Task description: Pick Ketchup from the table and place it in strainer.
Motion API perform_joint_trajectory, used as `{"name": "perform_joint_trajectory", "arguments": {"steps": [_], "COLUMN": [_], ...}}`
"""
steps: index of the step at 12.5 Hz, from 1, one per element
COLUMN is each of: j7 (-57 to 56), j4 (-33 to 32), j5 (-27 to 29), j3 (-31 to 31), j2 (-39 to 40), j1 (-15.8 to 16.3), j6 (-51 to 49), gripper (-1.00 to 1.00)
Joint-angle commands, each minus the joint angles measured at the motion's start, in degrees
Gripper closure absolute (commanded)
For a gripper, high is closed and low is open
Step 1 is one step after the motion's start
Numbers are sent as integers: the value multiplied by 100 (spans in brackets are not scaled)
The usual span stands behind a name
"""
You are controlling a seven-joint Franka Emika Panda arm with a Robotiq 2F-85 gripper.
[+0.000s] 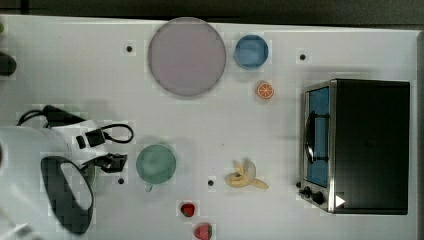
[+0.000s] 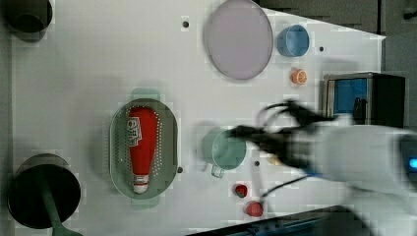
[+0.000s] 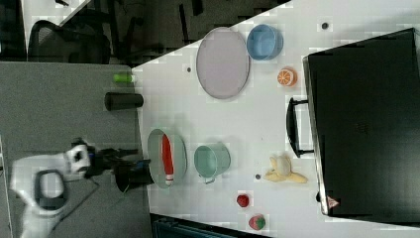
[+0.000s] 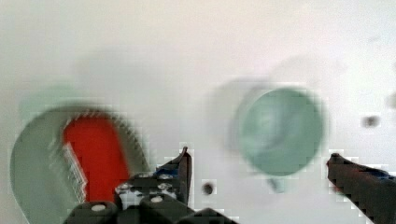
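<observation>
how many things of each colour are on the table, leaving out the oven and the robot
red: 3, the Ketchup and two strawberries
green: 4, the strainer, a cup, a spatula and a small bottle
blue: 1, a cup
orange: 1, an orange slice
yellow: 1, a banana
grey-pink: 1, a plate
black: 2, a pot and a cup
total: 13

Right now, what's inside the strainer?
The Ketchup lies lengthwise inside the strainer, white cap toward the left view's bottom. The holes under the bottle are covered. The open gripper holds nothing.
</observation>
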Motion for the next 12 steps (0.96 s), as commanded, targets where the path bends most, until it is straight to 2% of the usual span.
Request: {"name": "perform_joint_trajectory", "arguments": {"steps": [1, 4, 8, 10, 12], "j7": [-268, -347, -347, -493, -572], "j4": [668, 1034, 1064, 1065, 1065], "j5": [186, 186, 213, 211, 212], "j3": [-678, -1667, -2742, -3027, -2991], "j2": [-459, -834, -982, -968, -917], "j1": [-530, -624, -633, -632, -623], "j6": [-855, -1252, -1336, -1512, -1535], "gripper": [-100, -100, -100, -100, -100]}}
